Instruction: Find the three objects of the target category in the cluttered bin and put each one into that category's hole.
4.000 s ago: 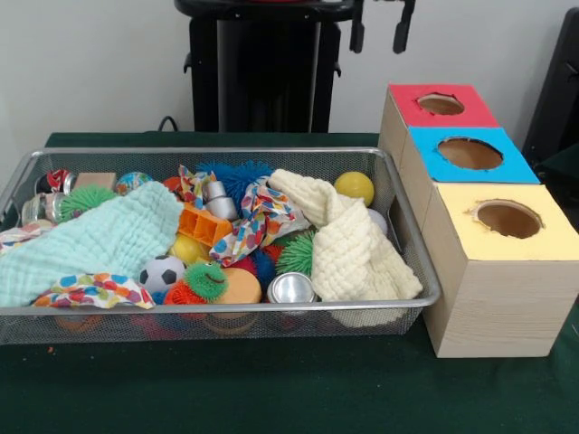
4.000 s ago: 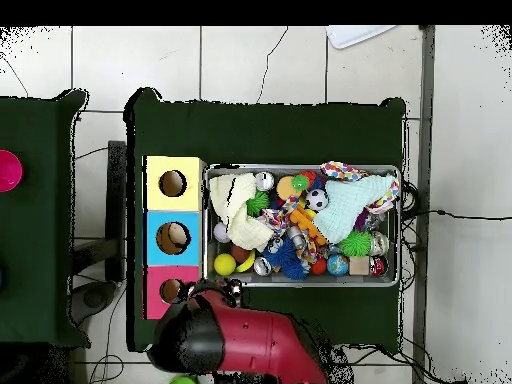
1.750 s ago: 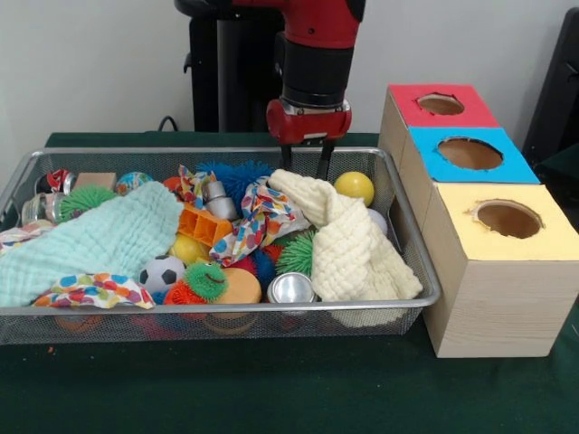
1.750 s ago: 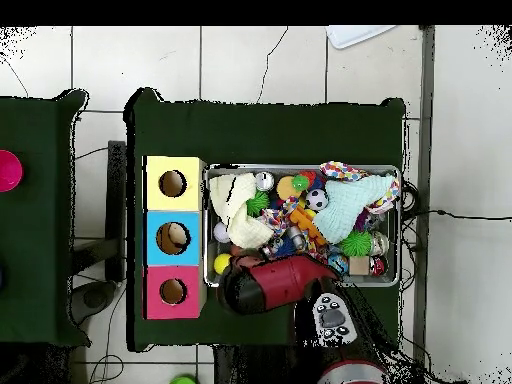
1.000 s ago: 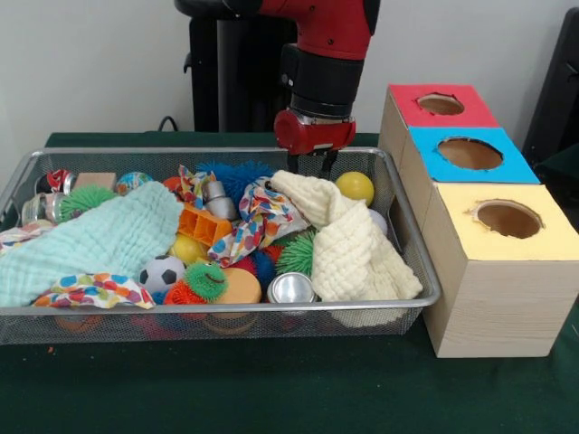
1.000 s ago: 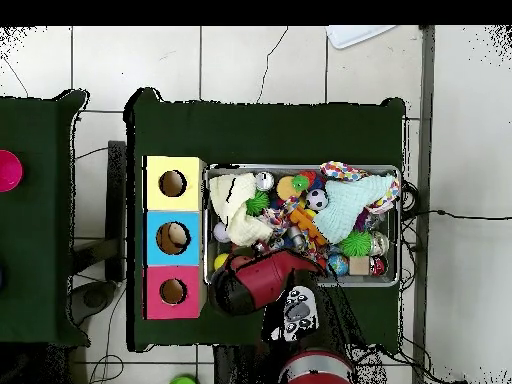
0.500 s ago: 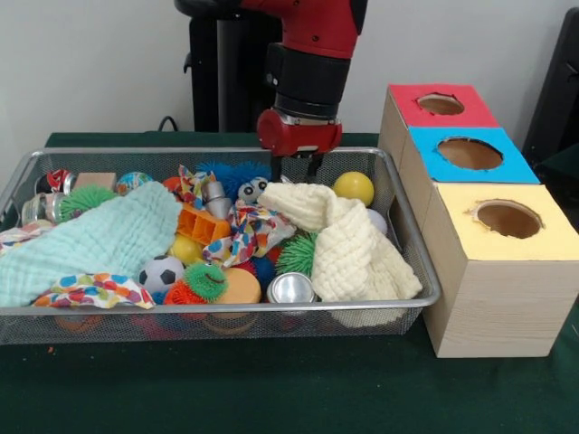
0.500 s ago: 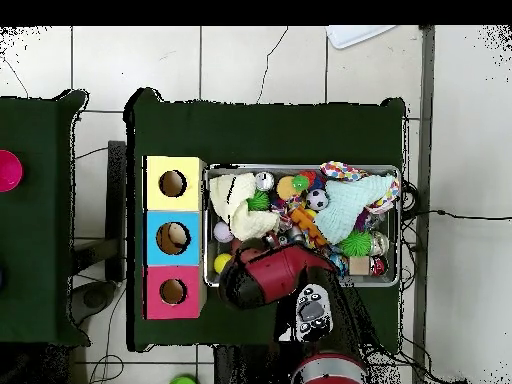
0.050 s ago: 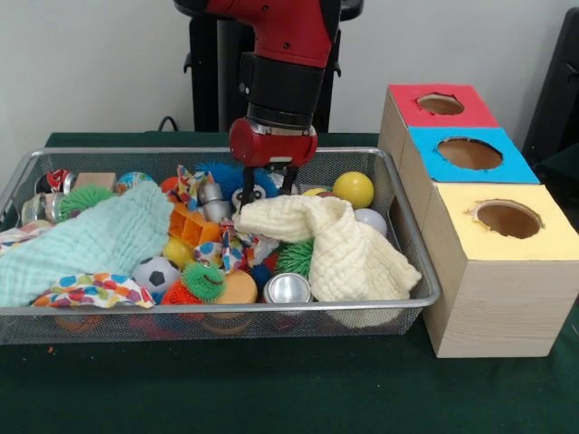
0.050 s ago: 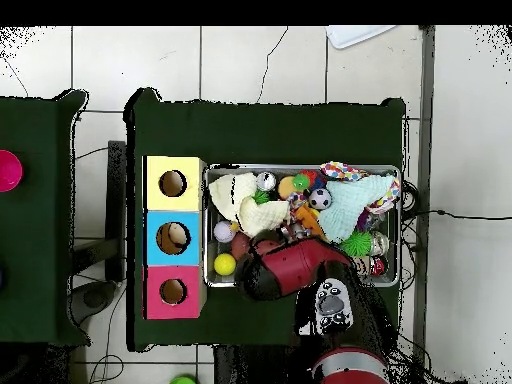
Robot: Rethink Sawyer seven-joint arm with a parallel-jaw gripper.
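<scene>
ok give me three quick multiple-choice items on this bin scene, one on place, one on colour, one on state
1. Where does the yellow ball lie?
A. in the wire mesh bin
B. on the boxes
C. on the green tablecloth

2. What colour tops the wooden box nearest the front camera?
A. red
B. blue
C. yellow

3. What is the gripper doing?
A. hanging clear
B. pinching the cream knitted cloth
C. holding a ball

Key: 1 A, the yellow ball sits inside the wire mesh bin. 2 C, the yellow-topped box is nearest. 3 B, the gripper meets the cream knitted cloth at its raised corner.
</scene>
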